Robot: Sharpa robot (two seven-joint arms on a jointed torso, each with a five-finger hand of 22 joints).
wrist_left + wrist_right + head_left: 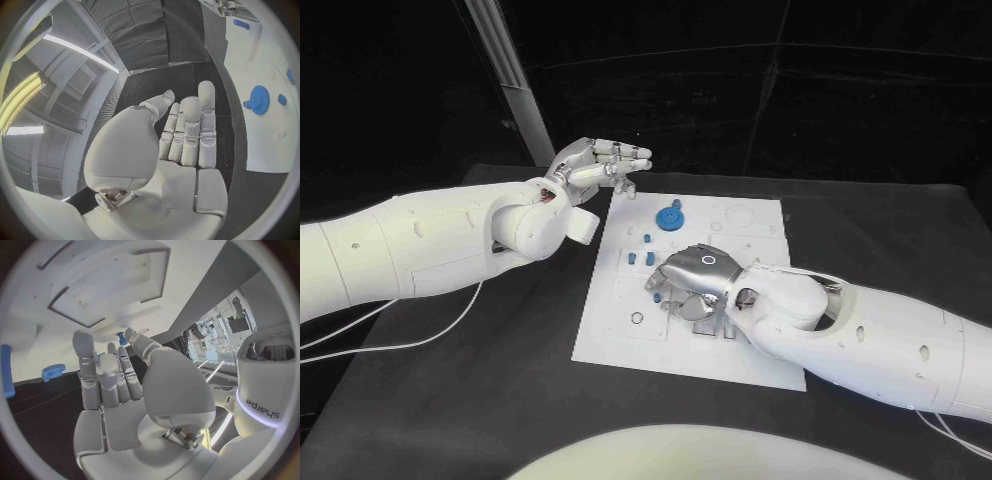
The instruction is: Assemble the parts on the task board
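Working over the middle of the task board [620, 338], the right hand [692, 282] hangs palm-down above the small blue parts. In the right wrist view a small blue peg [120, 337] lies on the board beyond its fingertips [133, 335] — not pinched, the hand being part open and empty. Step in hand, as I judge it: reaching to pick up one peg from the board.

Left hand [599, 164] is raised off the far-left corner of the board, fingers straight and close together, nothing in it — idle.

Board is a white plate, lying flat mid-bench [473, 400], with recesses and printed outlines. Blue gear [672, 216] lies on the far part, well apart from the right hand; a few blue pegs [640, 257] lie just left of that hand.

Next move likely calls for closing the fingers on a blue part, then picking it up.
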